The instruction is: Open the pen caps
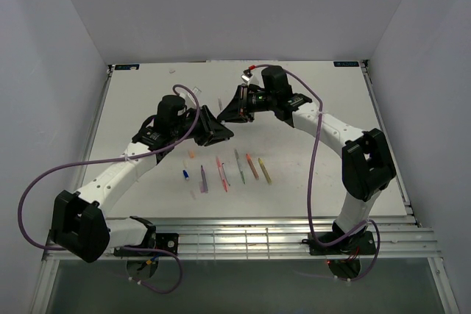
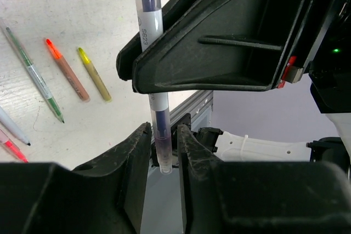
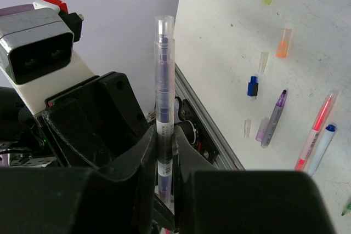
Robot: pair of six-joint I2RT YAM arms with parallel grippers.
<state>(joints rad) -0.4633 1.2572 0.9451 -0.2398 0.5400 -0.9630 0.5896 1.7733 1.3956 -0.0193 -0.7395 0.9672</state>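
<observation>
Right jaws clamp the pen (image 3: 164,97); left wrist view alone shows left jaws flanking its end, hold unclear.

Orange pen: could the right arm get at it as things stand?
Probably not yet: the right claw is shut on a dark pen, raised with the left claw around its end. The orange pen lies uncovered, so only that grip stands in the way.

The upright pen (image 2: 147,36) carries small print, apparently "S623"; nothing else is legible.
</observation>
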